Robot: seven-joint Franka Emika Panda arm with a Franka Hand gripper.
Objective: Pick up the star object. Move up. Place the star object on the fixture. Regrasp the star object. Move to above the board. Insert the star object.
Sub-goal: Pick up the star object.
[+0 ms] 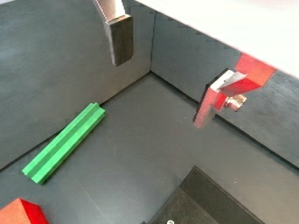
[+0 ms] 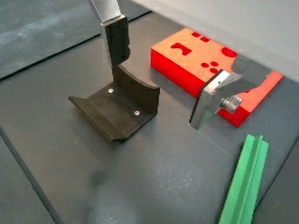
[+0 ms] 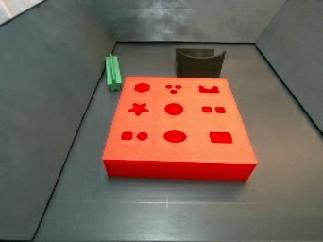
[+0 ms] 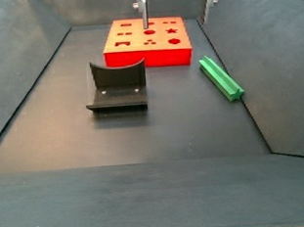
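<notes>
Side view, near to far: bare dark floor is filling the foreground, then the fixture point(image 4: 116, 87) is standing left of centre, the star point(image 4: 222, 77) is lying flat on the floor to its right, and the board point(image 4: 147, 41) is sitting beyond both. Two silver fingers point(image 4: 141, 6) are hanging above the floor between the fixture and the star, so the gripper point(image 4: 175, 0) is hovering high on the near side of the board.

Nothing is sitting between the fingers; they are standing wide apart, empty.

The star is resting close along one dark wall, its long axis running roughly parallel to that wall and pointing toward the board. It is lying well apart from the gripper point(image 1: 176, 70), down on the floor and off to one side of the spread fingers (a wrist view is showing it clear of both plates).

My judgement: the pick is not yet done, and the coming move is calling for travel sideways and down until the fingers are straddling the rod across its narrow width.

The floor is looking smooth, matt and dark grey. Sloping dark walls are enclosing it on all sides, leaving little room beside the star on the wall side.
</notes>
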